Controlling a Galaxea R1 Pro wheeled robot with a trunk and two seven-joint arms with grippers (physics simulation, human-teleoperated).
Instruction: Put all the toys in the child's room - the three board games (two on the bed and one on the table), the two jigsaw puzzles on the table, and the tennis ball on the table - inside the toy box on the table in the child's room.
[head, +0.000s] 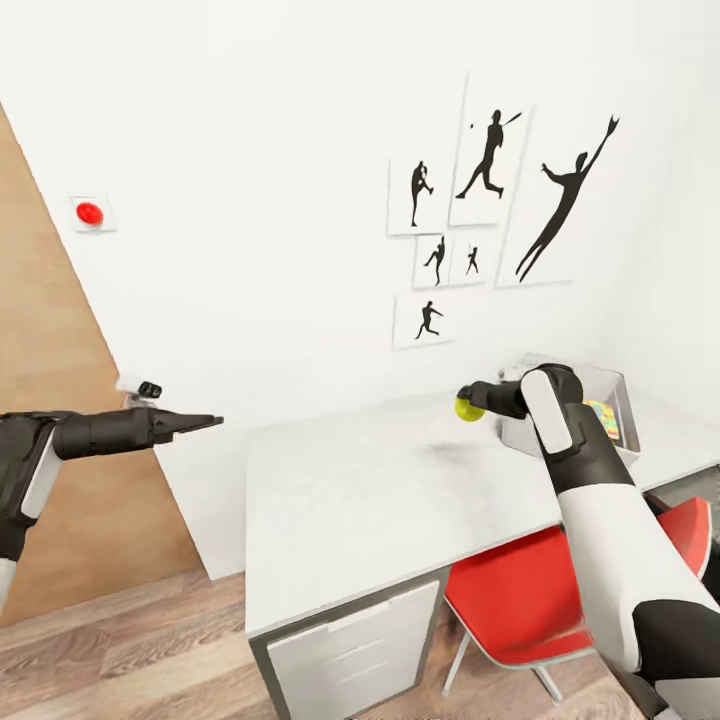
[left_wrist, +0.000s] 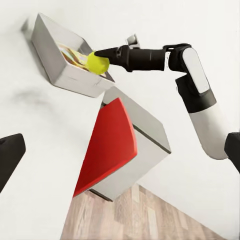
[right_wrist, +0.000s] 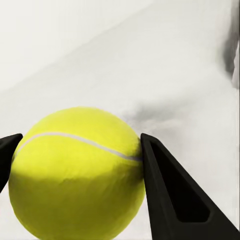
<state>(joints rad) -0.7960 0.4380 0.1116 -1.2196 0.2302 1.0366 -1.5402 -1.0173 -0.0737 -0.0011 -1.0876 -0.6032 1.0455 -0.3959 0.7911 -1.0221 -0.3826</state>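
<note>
One toy was in hand: the tennis ball (head: 467, 408) sat pinched at the tip of the right gripper (head: 472, 402), lifted off the bench (head: 380, 490) and hanging just beside the toy box (head: 620, 392), off its 9 o'clock side in the head view. Right jaws were spread about the ball's width, both fingers (right_wrist: 170, 195) pressed against its sides per the right wrist view. Toy box stood at the far right end of the bench, near the wall; something flat and colourful already lay inside it (left_wrist: 70, 54), so some toys looked stowed, but how many and which I couldn't tell. Bench top otherwise looked bare of toys in these shots; the bed was out of frame, so the board games there couldn't be checked. My read: task well along, ball still had to be carried over the rim and dropped in. Left gripper (head: 205, 421) was held out in the air at 9 o'clock, well apart from the bench and touching nothing; its jaws were spread wide open, empty. Red chair (head: 540, 610) was tucked under the bench below the right arm.
</note>
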